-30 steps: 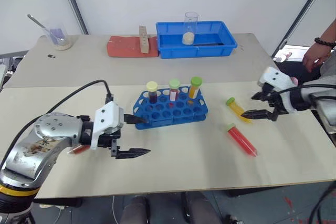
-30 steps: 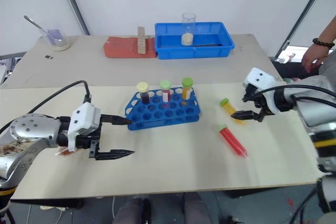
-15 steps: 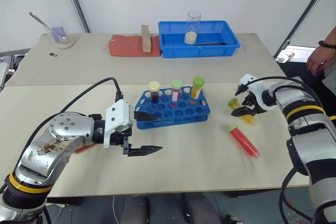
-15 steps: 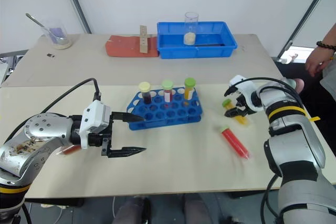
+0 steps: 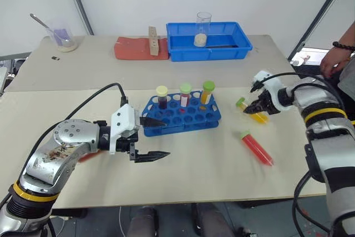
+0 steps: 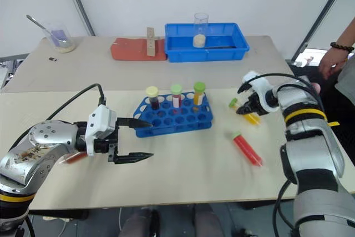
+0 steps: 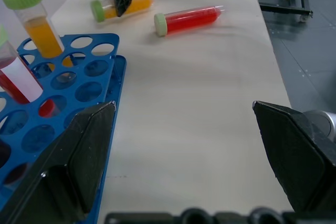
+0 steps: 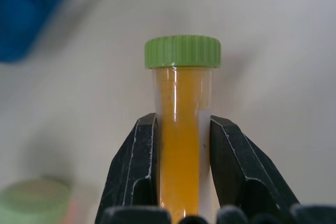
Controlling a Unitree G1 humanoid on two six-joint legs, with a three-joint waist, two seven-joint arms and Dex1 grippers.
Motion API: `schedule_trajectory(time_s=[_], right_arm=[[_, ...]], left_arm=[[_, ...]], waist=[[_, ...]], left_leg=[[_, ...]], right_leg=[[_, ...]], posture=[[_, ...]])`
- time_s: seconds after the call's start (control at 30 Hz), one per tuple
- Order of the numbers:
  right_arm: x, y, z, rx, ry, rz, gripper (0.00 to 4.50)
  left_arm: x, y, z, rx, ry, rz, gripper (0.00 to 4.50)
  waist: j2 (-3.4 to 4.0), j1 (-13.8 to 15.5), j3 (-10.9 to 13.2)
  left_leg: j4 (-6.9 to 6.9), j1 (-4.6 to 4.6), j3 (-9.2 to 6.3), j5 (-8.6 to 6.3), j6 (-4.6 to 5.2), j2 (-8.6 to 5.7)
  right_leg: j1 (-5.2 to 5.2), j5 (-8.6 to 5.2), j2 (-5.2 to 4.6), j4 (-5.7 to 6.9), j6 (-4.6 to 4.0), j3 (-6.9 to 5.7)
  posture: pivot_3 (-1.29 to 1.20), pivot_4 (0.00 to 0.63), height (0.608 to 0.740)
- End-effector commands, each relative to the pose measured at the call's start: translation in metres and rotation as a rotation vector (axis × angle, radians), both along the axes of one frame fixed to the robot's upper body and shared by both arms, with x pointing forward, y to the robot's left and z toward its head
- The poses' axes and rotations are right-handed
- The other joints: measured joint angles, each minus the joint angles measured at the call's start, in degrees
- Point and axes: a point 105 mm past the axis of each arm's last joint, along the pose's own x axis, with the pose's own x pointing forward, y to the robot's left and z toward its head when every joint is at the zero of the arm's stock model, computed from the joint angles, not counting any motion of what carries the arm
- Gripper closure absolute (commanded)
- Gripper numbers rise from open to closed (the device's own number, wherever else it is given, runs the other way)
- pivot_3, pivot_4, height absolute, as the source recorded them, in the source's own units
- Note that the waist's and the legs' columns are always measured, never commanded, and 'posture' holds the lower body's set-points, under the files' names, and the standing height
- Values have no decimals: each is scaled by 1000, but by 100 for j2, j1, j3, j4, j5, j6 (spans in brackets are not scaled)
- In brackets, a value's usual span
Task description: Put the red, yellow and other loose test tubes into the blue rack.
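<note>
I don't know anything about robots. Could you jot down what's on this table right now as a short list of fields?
Small blue plastic rack with round holes: holds three capped tubes upright in its back row.
Loose yellow-orange tube with green cap: just lifted off the table, pinched by the right gripper.
Loose bright red tube with green cap: lying free on the table, nearer the front edge.
Left gripper: open, beside the rack, holding nothing.
Far end: larger blue tray with a glass beaker.
</note>
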Motion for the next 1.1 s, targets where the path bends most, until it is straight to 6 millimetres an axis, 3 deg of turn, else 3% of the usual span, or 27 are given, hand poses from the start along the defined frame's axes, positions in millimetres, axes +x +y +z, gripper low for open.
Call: schedule_trajectory(time_s=[0.03,0.2,0.33,0.43,0.6,0.8,1.1], right_arm=[[-31,32,53,217,-242,162,3547],[-77,73,64,504,-473,228,3548],[-85,95,56,536,-617,174,3548],[-80,100,52,587,-761,85,3549],[-69,103,46,638,-848,-17,3549],[-59,107,30,638,-871,-62,3549],[-60,119,7,617,-852,-32,3549]], left_arm=[[7,3,15,-67,-53,23,0],[12,1,16,-83,-60,9,0],[16,-1,16,-87,-60,3,0],[19,-5,16,-95,-53,-8,0],[23,-9,13,-118,-45,-8,0],[24,-12,10,-133,-41,-5,0],[22,-16,9,-148,-27,-2,0]], waist=[[0,76,0],[-1,117,0],[0,125,0],[-4,123,-2],[-2,122,-2],[-2,106,-2],[-2,48,-2]], left_leg=[[-1,-3,-4,0,1,1],[4,-2,-14,-5,6,3],[19,-2,-9,5,-8,2],[22,5,-9,12,-17,3],[19,-1,-7,13,-16,3],[12,-3,-9,12,-16,3],[13,-2,-11,12,-16,4]], right_leg=[[1,0,0,-4,0,-6],[5,-11,4,0,11,-13],[5,-8,3,3,40,-8],[12,-8,5,2,32,-8],[7,-4,5,0,36,-6],[6,3,6,-2,16,-6],[7,-6,6,-1,30,-6]], posture=[[0,150,740],[0,150,740],[0,150,740],[0,150,740],[0,150,740],[0,150,740],[0,150,740]])
